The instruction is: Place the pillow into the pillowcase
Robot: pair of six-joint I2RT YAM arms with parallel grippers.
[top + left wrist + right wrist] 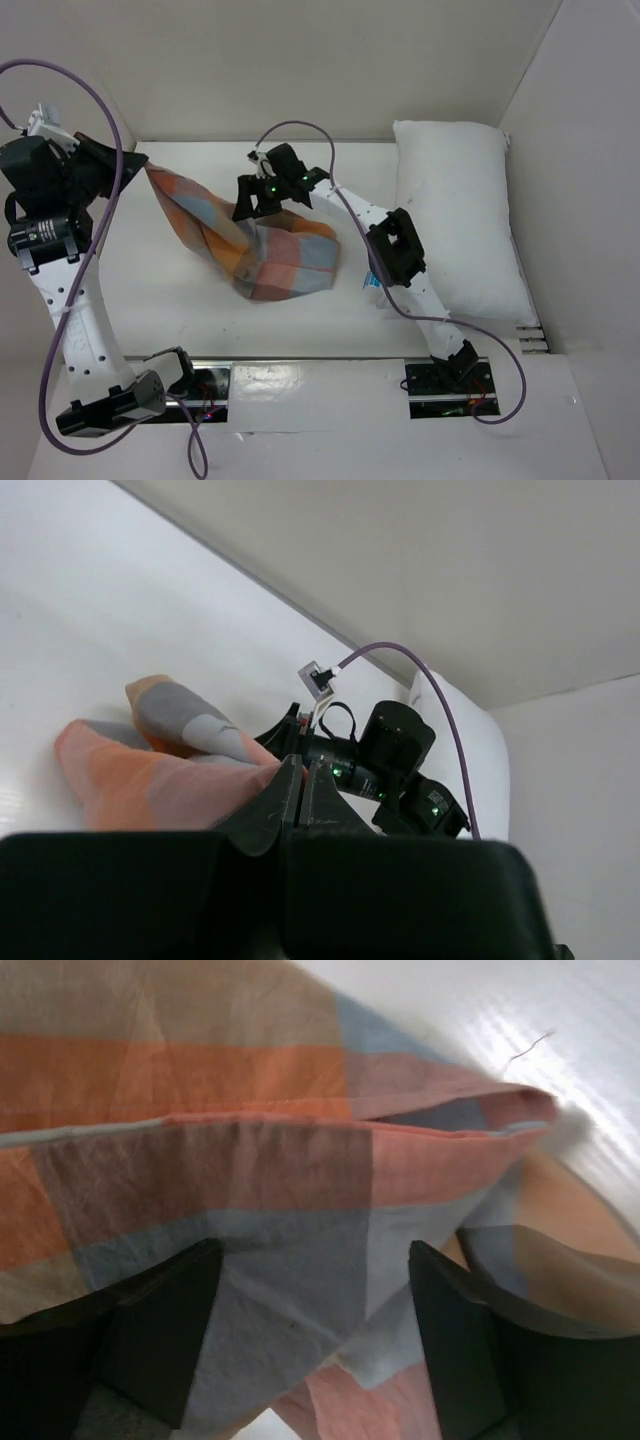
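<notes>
Across a white table (180,300) walled on three sides, the pillow (455,215) lies flat along the right wall, bare and wholly outside the pillowcase (270,255). The pillow's long axis runs from the near edge toward the far wall. The checked sack is near the middle of the table, well apart from the cushion, stretched on a slant from its raised upper-left corner down to a crumpled heap on the surface. The left gripper (140,165) has its jaws pressed together on that raised corner, and the left wrist view shows orange cloth caught at the fingertips (298,775). The right gripper (262,205) is over the upper middle of the fabric with its jaws spread wide. From its own camera the two dark fingers (165,1330) stand either side of loose grey-blue cloth, pinching nothing, and a hemmed edge (300,1120) runs across just beyond them. Whether that hem is the open mouth cannot be told from here. The pillow lies to the right of the right gripper, beyond that arm's elbow. That makes the right arm much the nearer of the two, so fetching the cushion would likely fall to it while the left keeps the sack up.
</notes>
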